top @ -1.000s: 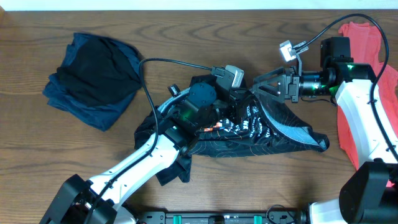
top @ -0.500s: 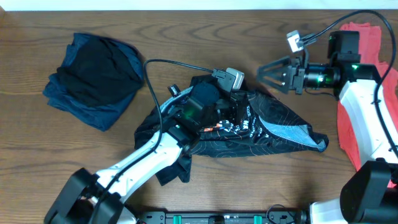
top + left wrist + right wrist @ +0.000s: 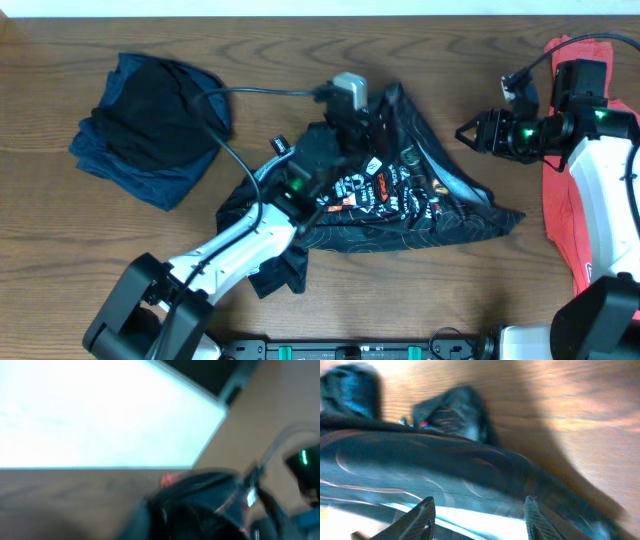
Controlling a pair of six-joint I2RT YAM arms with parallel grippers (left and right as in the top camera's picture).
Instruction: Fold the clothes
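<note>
The left gripper (image 3: 372, 112) clamped a lifted peak of the black jersey (image 3: 400, 200) at the middle of the table (image 3: 300, 40), while the right gripper (image 3: 468, 132) hung beside it, jaws wide and empty.

Left arm (image 3: 232, 252): glossy white shell over the long link, black joint housings, a dark rounded base segment, and one green indicator lamp (image 3: 291, 184) on a black joint. The wrist carries a grey-silver camera module (image 3: 350, 87), fed by a thin black cable (image 3: 222, 128) that runs in a loose loop. Left gripper (image 3: 372, 122): black, finer detail unclear; its own view is blurred. Right arm (image 3: 602, 190): same white shell, black joint blocks, green lamps (image 3: 521, 126) near the wrist, and a black wrist cable (image 3: 527, 68). Right gripper (image 3: 470, 132): black, with two tapering fingers (image 3: 424, 516) ending in pointed tips.
</note>
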